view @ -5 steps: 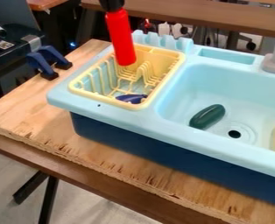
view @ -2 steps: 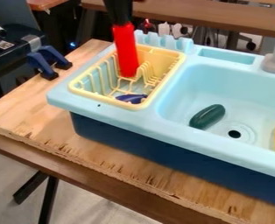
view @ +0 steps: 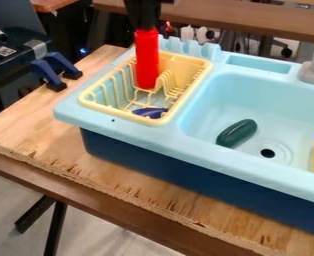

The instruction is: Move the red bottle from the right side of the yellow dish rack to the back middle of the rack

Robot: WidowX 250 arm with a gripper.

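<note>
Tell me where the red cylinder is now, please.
Camera view: the red cylinder is upright in the yellow rack, left of the basin, beneath the gripper.

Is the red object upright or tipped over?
Upright: the red object stands nearly vertical, its lower end inside the yellow rack, below the claw.

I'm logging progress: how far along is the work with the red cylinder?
It looks nearly finished. Already done: the red cylinder stands close to upright, its lower end inside the yellow dish rack. In hand: the gripper is at the cylinder's top, though whether it grips it I can't tell. Left, probably: letting go if it is held, then moving the gripper clear.
</note>
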